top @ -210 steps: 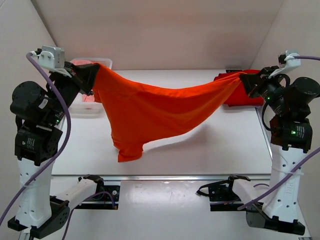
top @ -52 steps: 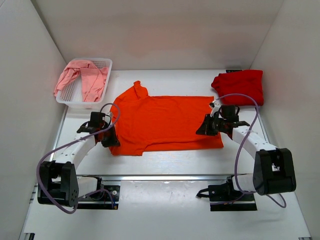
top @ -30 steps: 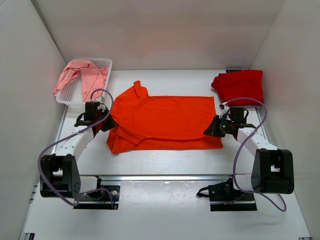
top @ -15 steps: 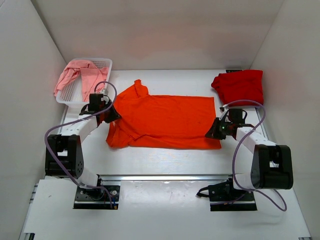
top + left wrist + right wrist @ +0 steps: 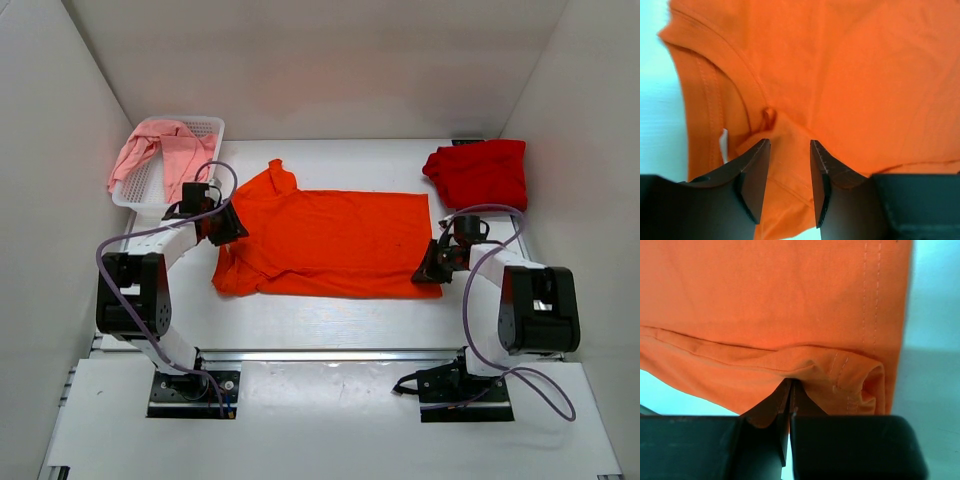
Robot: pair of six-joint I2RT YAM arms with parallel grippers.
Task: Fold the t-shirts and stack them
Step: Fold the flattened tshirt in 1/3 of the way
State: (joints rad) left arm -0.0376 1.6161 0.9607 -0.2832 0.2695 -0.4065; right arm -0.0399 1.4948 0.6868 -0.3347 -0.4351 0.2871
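Note:
A bright orange t-shirt (image 5: pixel 325 243) lies spread flat across the middle of the table, its collar end to the left. At that left edge, by a sleeve, my left gripper (image 5: pixel 226 226) stands open; in the left wrist view its jaws (image 5: pixel 789 150) are apart with orange cloth (image 5: pixel 855 85) lying under them. My right gripper (image 5: pixel 430 270) is shut on the shirt's right near corner, and the right wrist view shows the hem (image 5: pixel 840 370) bunched at the shut tips (image 5: pixel 791 385). A darker red t-shirt (image 5: pixel 478 172) lies folded at the back right. The pale pink t-shirt (image 5: pixel 160 155) is draped in the basket.
The white mesh basket (image 5: pixel 212 124) stands at the back left, just behind my left arm. White walls close in the table (image 5: pixel 330 320) on the left, right and back. Both arms reach low over the table from the near edge.
My left gripper has opened and let go of the orange shirt's left edge after carrying it back. The right gripper stays shut on the hem and has shifted slightly toward the near edge.

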